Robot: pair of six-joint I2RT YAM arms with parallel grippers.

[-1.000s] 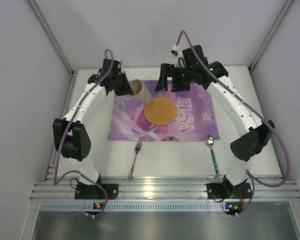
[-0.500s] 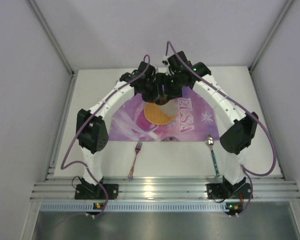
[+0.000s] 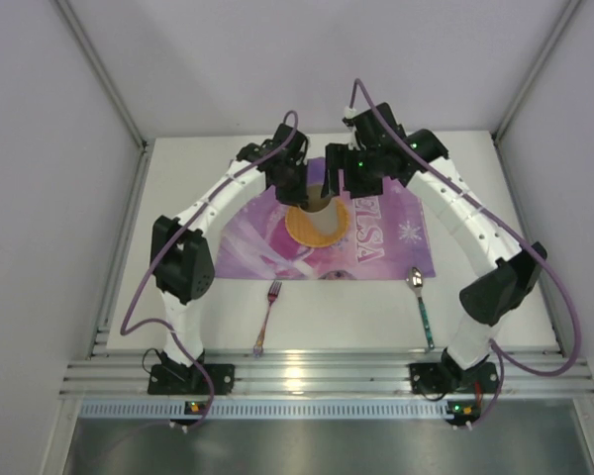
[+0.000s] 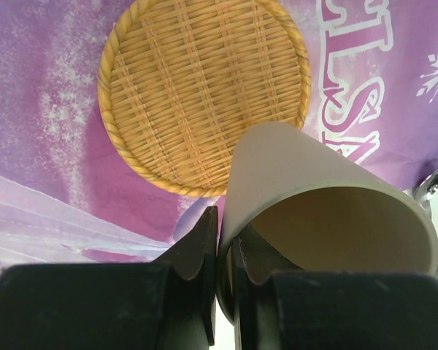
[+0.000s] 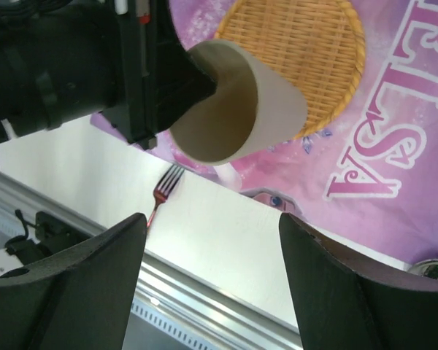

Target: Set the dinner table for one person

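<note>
Left end effector (image 4: 219, 244) pinches cup (image 4: 314, 182)'s rim above woven plate (image 4: 197, 87); right end effector (image 5: 212, 222) gapes open

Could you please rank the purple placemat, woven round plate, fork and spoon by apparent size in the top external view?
1. purple placemat, clearly largest.
2. woven round plate.
3. fork and spoon: they look alike in length, so I leave them tied.

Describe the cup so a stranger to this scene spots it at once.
Start at the purple placemat in the middle of the white table. Near its round wicker plate, the left gripper pinches the cup by its wall. It alone is plain beige and hollow.
</note>
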